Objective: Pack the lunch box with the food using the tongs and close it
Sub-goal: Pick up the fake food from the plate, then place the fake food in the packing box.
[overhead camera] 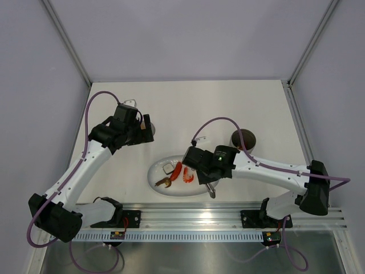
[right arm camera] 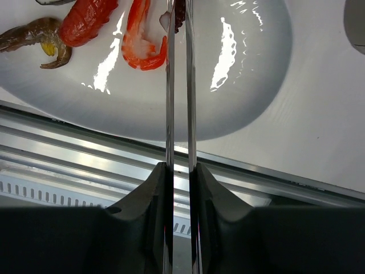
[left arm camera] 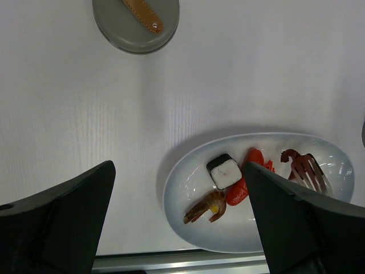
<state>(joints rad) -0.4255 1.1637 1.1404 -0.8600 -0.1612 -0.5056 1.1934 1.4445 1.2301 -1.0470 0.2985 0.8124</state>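
Note:
The silver tongs (right arm camera: 178, 103) run between my right gripper's (right arm camera: 178, 168) fingers, which are shut on them, with the two arms squeezed nearly together. Their forked tips (left arm camera: 311, 174) sit by a brown clawed piece (left arm camera: 290, 155) on the white plate (overhead camera: 197, 189). Also on the plate lie a white square (left arm camera: 226, 172), a brown shrimp (left arm camera: 206, 206), a red sausage (right arm camera: 85, 20) and an orange shrimp-like bit (right arm camera: 140, 44). The dark lunch box (overhead camera: 244, 140) stands uncovered behind my right arm. Its grey lid (left arm camera: 136, 23) with a tan handle lies on the table. My left gripper (left arm camera: 178, 171) hangs wide open above the table, holding nothing.
A metal rail (right arm camera: 85, 154) runs along the near table edge just below the plate. The tongs' joined end (overhead camera: 211, 193) reaches toward that rail. Pale walls and frame posts close in the table at the back and sides.

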